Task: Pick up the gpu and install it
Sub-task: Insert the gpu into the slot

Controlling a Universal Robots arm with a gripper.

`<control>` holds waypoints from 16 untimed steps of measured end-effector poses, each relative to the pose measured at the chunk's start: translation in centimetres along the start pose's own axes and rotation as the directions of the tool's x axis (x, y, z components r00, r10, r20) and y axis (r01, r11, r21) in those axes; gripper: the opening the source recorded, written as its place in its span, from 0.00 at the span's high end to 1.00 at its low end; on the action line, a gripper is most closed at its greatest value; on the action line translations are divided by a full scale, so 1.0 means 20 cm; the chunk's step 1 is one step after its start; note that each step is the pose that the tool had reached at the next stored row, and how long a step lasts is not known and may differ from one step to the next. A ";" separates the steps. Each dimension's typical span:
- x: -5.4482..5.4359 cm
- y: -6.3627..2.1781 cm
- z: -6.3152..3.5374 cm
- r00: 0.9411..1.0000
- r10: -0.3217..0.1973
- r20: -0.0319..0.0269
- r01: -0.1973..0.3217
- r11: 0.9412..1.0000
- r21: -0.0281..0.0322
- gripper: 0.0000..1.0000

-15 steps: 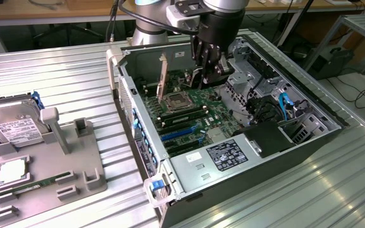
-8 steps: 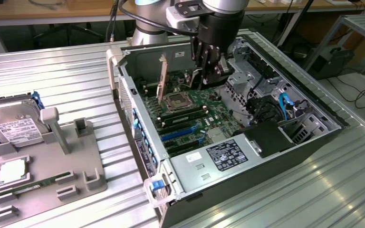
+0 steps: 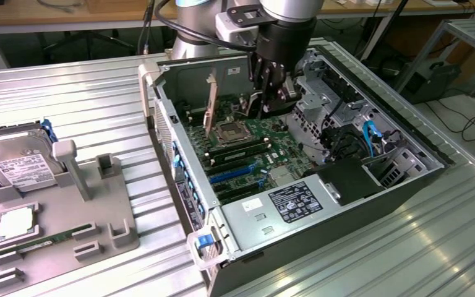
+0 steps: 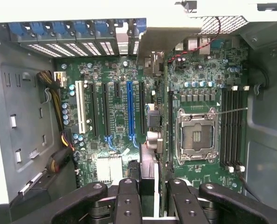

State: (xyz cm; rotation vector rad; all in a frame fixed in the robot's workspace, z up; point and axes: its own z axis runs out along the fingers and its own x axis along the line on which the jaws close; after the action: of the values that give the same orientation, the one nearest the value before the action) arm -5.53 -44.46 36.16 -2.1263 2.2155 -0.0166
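Note:
My gripper [image 3: 264,106] hangs inside the open computer case [image 3: 184,185], shut on the gpu [image 4: 149,165]. The wrist view shows the card edge-on between my black fingers [image 4: 128,193], running from the gripper [image 4: 153,189] toward the rear slot openings [image 4: 82,46]. The card hangs upright over the green motherboard [image 4: 113,121], between the blue expansion slot [image 4: 129,109] and the CPU socket [image 4: 196,135]. In the exterior view its end bracket [image 3: 213,102] stands upright near the case's rear wall. I cannot tell whether its lower edge touches a slot.
A grey fixture plate [image 3: 97,210] at the exterior view's left carries a silver hard drive [image 3: 19,164] and a green memory stick [image 3: 35,244]. Inside the case are the power supply [image 3: 295,201], drive cage [image 3: 328,105] and blue cables [image 3: 370,139]. Ribbed metal table all round.

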 end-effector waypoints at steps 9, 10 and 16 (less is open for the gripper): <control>0.00 0.002 0.023 1.000 0.000 0.000 0.000 1.000 0.000 0.72; 0.00 0.003 0.026 1.000 0.000 0.000 0.000 1.000 0.000 0.72; 0.00 0.008 0.048 1.000 0.000 0.000 0.000 1.000 0.003 0.72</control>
State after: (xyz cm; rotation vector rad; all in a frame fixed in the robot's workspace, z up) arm -5.63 -44.47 35.19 -2.1243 2.2146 -0.0195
